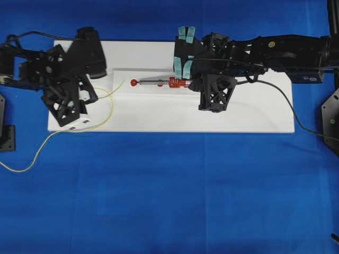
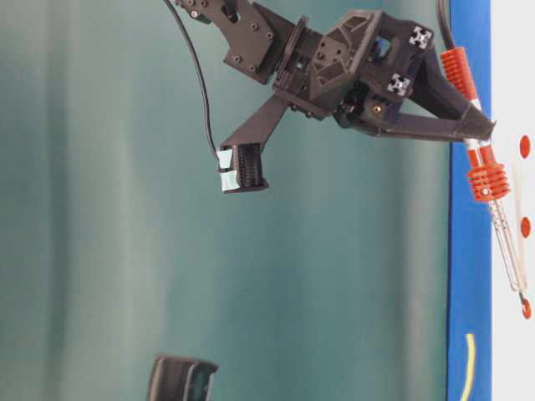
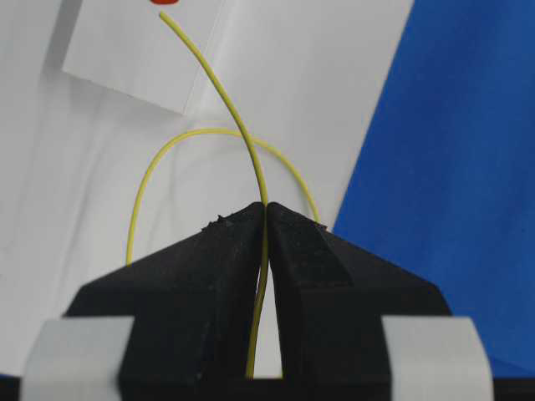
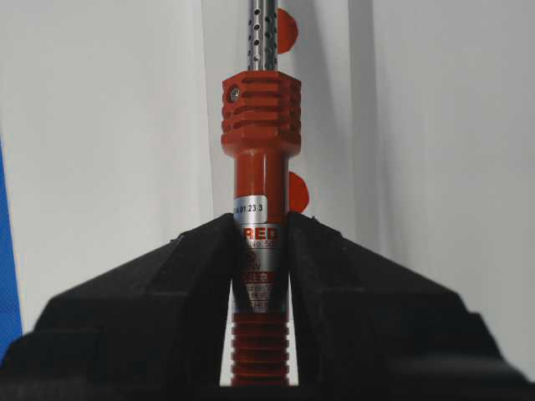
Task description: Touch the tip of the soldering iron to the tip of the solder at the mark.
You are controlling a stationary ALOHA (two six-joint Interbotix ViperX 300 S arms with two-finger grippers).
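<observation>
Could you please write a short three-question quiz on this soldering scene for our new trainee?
1. True or false: the right gripper is shut on the soldering iron.
2. What does the left gripper hold? A) black cord B) the solder C) nothing
3. In the overhead view, has the solder's tip reached the red mark at the iron's tip?

Key:
1. True; it clamps the red handle.
2. B; the yellow wire runs between the closed fingers.
3. No; a gap remains, with the solder's tip left of the mark.

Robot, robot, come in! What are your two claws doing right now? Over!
Left gripper shut on the solder. Right gripper shut on the soldering iron. Solder tip near the red mark, short of iron tip. Nothing between them.
</observation>
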